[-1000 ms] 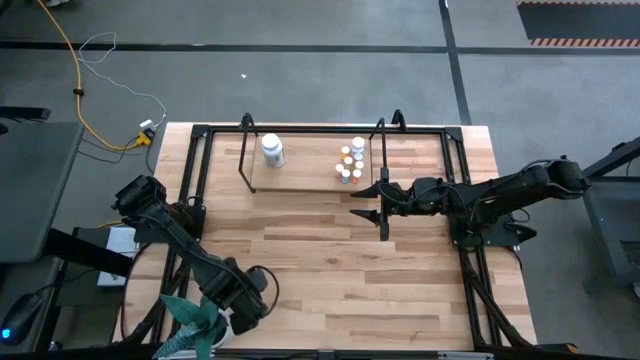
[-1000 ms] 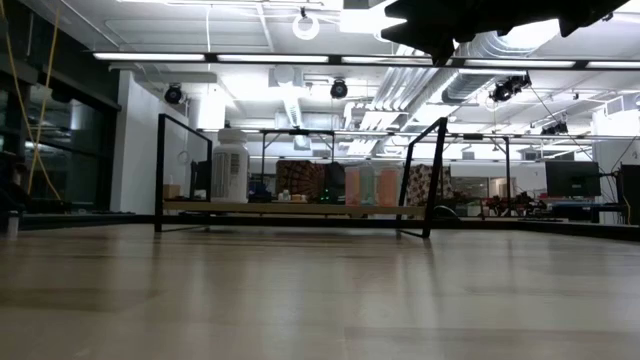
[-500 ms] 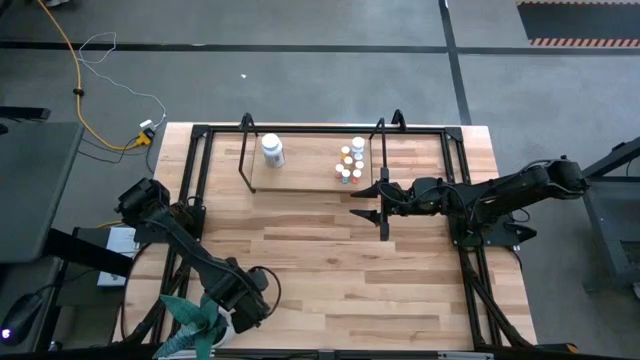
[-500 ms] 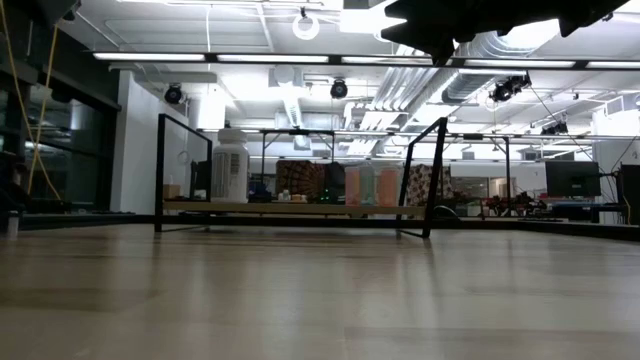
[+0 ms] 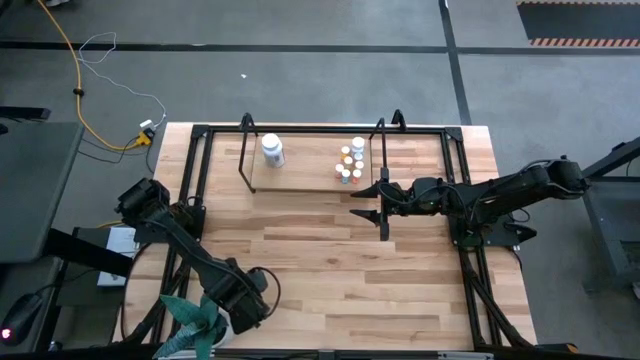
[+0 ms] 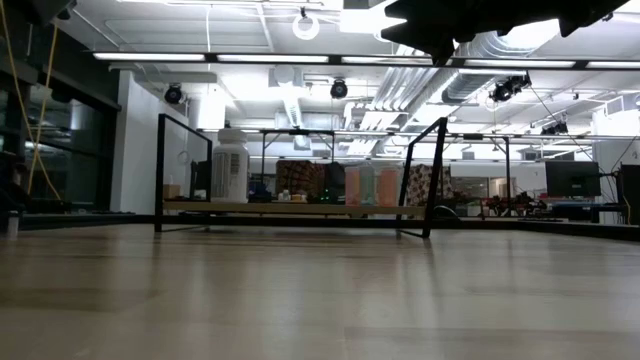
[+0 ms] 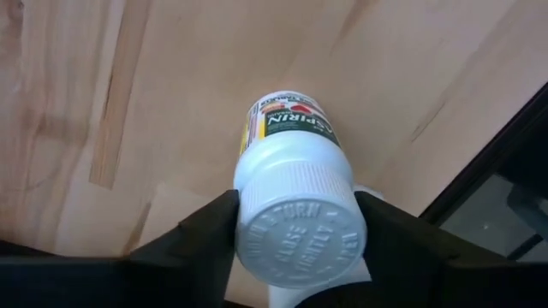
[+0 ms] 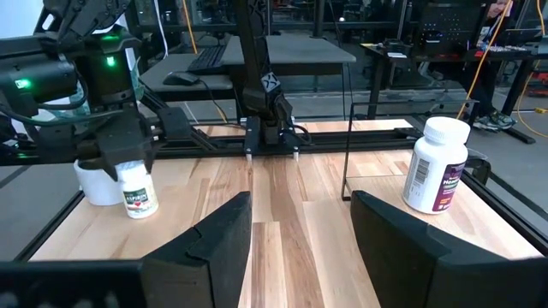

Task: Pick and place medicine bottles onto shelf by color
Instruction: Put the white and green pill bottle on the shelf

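One bottle left for you, the rest shelved.
Your left gripper (image 7: 295, 248) pinches the aspirin bottle (image 7: 291, 188) at seven o'clock; the right gripper (image 5: 381, 200), fingers spread, waits beside the shelf (image 5: 300, 178).

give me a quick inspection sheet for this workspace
surface: light wood table, bare in the middle
job's things: shelf holds a big white bottle and small bottles; aspirin bottle at the near left corner
clutter: potted plant
grippers: left gripper closed around the aspirin bottle; right gripper open, empty, by the shelf
cables: yellow cable on the floor
surroundings: desks, monitors behind
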Tool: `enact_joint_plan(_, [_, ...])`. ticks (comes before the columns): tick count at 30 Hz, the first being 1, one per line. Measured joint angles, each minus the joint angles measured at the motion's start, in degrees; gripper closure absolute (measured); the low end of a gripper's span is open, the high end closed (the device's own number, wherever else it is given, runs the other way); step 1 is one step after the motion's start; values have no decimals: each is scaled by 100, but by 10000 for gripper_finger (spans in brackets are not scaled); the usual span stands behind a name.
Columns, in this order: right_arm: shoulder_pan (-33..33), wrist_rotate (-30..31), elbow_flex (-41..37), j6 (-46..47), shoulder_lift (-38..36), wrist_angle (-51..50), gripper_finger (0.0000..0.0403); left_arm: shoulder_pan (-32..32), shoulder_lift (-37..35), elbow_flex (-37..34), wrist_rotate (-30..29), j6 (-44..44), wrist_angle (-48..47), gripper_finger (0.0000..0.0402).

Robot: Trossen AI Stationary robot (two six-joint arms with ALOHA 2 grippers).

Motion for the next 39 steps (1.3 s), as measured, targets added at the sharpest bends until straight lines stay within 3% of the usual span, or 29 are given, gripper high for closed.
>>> enact_joint_plan(3, [-1, 0, 0, 0, 2, 2, 210, 71, 0, 2, 215, 174, -8, 218])
enact_joint_plan(7, [-1, 0, 0, 0, 1, 0, 210, 241, 0, 153, 516, 668, -36, 218])
enact_joint_plan(12, [0, -2, 0, 2, 2, 2, 210, 645, 0, 628, 490, 1774, -43, 218])
enact_joint_plan(18, [0, 0, 0, 2, 2, 2, 210, 1404, 0, 1545, -59, 3149, -491, 209])
enact_joint_plan(28, [-1, 0, 0, 0, 0, 2, 210, 3186, 0, 2879, -1915, 4579, -2128, 206])
enact_joint_plan(39, [-1, 0, 0, 1, 0, 2, 210, 5413, 233, 2900, -1954, 5193, -2336, 205])
